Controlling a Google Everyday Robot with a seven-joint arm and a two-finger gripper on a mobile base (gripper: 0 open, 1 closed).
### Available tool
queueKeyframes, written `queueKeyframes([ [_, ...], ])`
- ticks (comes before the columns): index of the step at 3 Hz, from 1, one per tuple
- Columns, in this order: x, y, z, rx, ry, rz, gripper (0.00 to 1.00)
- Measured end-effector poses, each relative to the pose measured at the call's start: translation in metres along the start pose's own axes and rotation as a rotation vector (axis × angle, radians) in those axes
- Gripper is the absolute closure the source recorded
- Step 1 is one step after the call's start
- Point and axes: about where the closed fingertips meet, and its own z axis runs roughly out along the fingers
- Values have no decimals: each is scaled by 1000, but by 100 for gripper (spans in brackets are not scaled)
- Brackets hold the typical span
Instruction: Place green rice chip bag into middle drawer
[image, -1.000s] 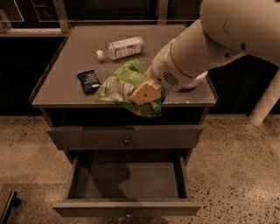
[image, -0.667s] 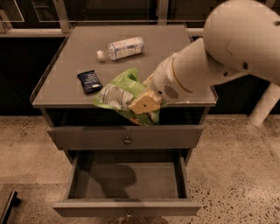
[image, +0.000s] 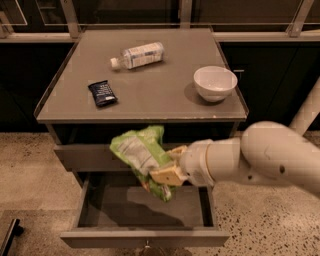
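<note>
Green rice chip bag (image: 139, 154) hangs in the air in front of the cabinet, below the cabinet top (image: 150, 100) and above the open middle drawer (image: 145, 237). It is crinkled, light green with a pale label panel, and it tilts so that its upper end points up and left while its lower end dips toward the drawer's tray. The upper part of the green rice chip bag covers a stretch of the shut drawer front (image: 82, 157) behind it; the bag touches neither the tray nor the top.

The gripper (image: 167, 173) sits at the bag's lower right side, just over the right half of the open drawer. Its tan fingers (image: 164, 176) are clamped on the bag's edge, with foil bulging out above and below them. The thick white arm (image: 270, 157) reaches in from the right edge of the view.

The middle drawer is pulled well out toward the camera, its shallow grey tray bare and shadowed under the bag.

On the cabinet top, a clear plastic bottle (image: 138, 55) lies on its side near the back. A small dark-blue wrapper (image: 102, 93) lies flat toward the left. A white bowl (image: 215, 83) stands upright near the right edge. All three are well apart from one another and from the bag.
</note>
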Motion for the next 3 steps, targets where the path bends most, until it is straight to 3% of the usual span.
queueKeyframes([
  [1, 64, 11, 36, -63, -57, 125, 100],
  [2, 114, 12, 70, -110, -64, 232, 100],
  [3, 120, 13, 76, -124, -70, 251, 100],
])
